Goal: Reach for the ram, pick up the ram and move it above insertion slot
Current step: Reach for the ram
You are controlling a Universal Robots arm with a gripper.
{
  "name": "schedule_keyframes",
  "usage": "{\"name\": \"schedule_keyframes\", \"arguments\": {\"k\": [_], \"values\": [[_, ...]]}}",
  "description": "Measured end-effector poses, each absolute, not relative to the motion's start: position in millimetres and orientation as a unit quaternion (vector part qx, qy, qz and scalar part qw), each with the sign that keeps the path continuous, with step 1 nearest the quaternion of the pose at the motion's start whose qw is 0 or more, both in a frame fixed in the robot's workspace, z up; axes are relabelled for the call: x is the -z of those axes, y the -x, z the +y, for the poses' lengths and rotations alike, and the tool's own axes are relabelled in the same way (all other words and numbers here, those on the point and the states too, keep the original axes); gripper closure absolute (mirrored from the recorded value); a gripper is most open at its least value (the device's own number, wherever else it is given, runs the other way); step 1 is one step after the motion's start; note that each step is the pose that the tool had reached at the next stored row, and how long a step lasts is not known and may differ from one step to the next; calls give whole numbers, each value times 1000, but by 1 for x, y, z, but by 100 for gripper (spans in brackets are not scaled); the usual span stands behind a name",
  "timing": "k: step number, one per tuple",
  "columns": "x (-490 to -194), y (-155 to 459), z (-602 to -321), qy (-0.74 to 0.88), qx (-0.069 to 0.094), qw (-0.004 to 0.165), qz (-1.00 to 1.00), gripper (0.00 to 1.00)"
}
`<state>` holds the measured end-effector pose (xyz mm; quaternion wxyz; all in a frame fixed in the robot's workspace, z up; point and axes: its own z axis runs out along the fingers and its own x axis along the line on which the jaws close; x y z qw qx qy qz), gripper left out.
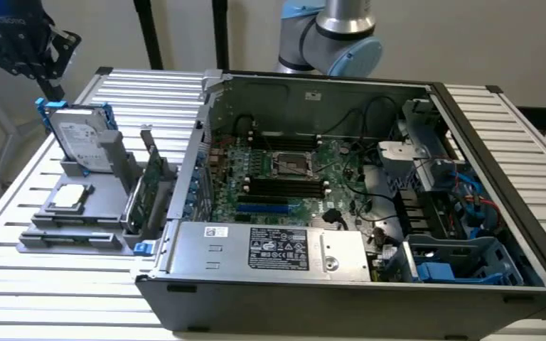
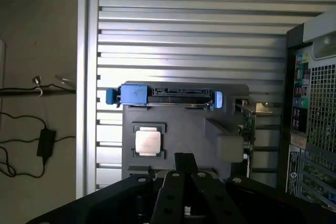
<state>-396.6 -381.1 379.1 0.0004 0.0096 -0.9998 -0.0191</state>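
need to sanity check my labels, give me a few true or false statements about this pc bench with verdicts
The computer case is open, showing the motherboard. True.
The hard drive lies flat on the table. False: it stands upright in the gray holder.
The gripper is inside the case. False: it is outside, by the hard drive.
A processor chip lies flat on the gray holder. True.
The gripper is shut. True.
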Motion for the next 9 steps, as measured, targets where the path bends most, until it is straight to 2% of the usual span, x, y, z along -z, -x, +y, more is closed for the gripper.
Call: {"name": "schedule_keyframes", "arguments": {"k": [9], "values": [[-379, 397, -385, -9, 19, 0, -1000, 89]]}}
